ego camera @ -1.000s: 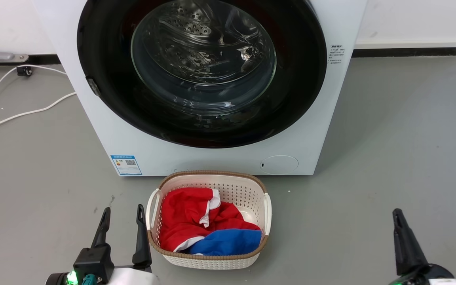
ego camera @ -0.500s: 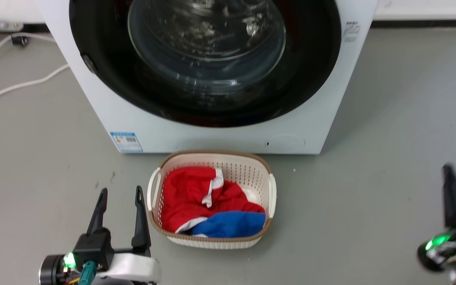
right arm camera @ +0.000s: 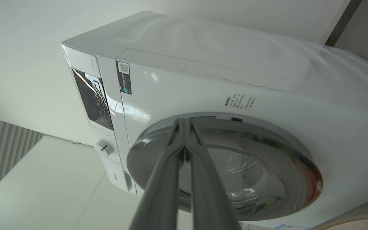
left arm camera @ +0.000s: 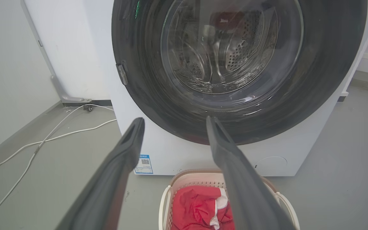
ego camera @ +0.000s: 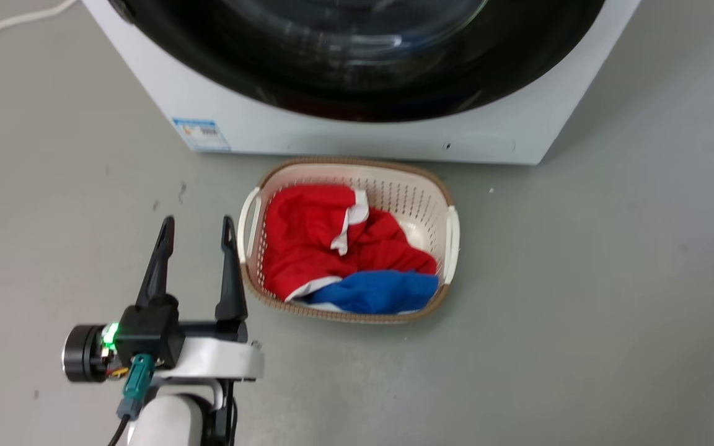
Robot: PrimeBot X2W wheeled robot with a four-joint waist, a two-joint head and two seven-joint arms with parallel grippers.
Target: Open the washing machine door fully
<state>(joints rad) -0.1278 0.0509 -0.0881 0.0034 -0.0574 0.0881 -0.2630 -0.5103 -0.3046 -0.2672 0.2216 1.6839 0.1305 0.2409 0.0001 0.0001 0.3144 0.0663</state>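
grey floor (ego camera: 611,279) | basket (ego camera: 357,164) (red, blue clothes (ego camera: 332,241)) fronts washing machine door (left arm camera: 232,64)

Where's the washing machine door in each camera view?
Head view: the washing machine door, lower arc, along the top edge.
Left wrist view: upper centre, above the left gripper.
Right wrist view: lower centre, behind the shut right gripper.
Shared landmark: the laundry basket.

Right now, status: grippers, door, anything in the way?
Left gripper open, empty, beside the laundry basket. Right gripper shut, tips well short of the washing machine door, no contact. Door looks closed. Basket sits low in front of it.
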